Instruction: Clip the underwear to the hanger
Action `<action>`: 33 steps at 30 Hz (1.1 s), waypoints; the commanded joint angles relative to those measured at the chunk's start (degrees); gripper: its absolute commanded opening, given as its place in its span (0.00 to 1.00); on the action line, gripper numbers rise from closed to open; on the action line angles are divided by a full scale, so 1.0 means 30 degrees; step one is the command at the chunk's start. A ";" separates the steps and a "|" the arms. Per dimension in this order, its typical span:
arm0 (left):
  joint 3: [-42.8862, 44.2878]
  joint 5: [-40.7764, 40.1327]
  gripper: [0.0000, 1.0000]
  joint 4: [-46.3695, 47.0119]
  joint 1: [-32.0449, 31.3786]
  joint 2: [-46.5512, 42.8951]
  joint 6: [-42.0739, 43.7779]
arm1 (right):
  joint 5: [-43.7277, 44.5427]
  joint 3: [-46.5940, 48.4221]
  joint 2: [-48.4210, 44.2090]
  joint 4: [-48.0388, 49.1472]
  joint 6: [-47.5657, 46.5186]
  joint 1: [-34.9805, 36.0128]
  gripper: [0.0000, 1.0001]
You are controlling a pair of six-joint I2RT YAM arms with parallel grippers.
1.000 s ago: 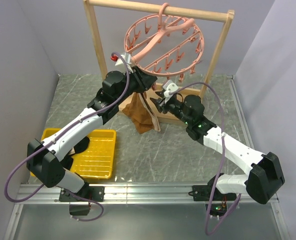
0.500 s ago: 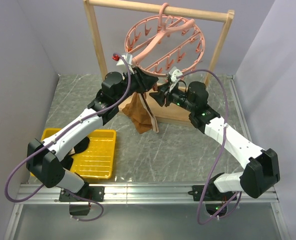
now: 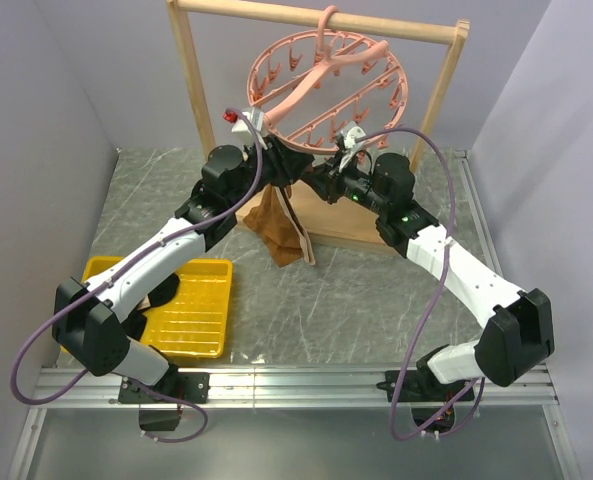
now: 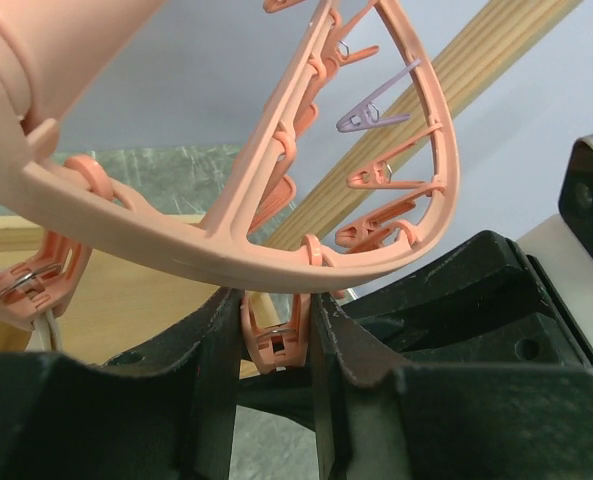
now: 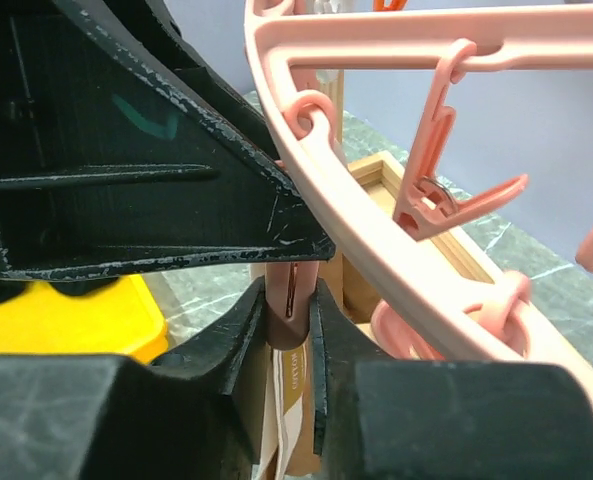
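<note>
Under hanger (image 4: 176, 240), L tool (image 4: 276, 322) & R tool (image 5: 289, 308) each clamped on a clip (image 4: 274, 348).

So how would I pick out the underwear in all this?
Find the wooden frame rack at the back of the table; a pink ring hanger hangs from its top bar. Under the ring's near edge, one brown cloth with a pale waistband droops: the underwear, the only fabric hanging there.

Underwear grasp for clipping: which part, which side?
I'd pinch the pale waistband down the right edge of the underwear, coming in sideways from the right arm's side. It hangs vertical and exposed there; the left gripper crowds the top under the hanger.
</note>
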 commanded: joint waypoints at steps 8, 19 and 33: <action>0.0552 -0.1379 0.58 -0.1528 -0.0089 -0.0713 -0.1355 | 0.1541 -0.0252 -0.0238 0.1426 -0.0872 0.0376 0.00; 0.1285 -0.1553 0.59 -0.1236 0.0028 -0.0303 -0.1738 | 0.3036 -0.0986 -0.0619 0.1836 -0.2778 0.1315 0.00; 0.1021 -0.1641 0.44 0.0084 0.0292 -0.0128 -0.2265 | 0.3183 -0.1425 -0.0765 0.2012 -0.3218 0.1695 0.00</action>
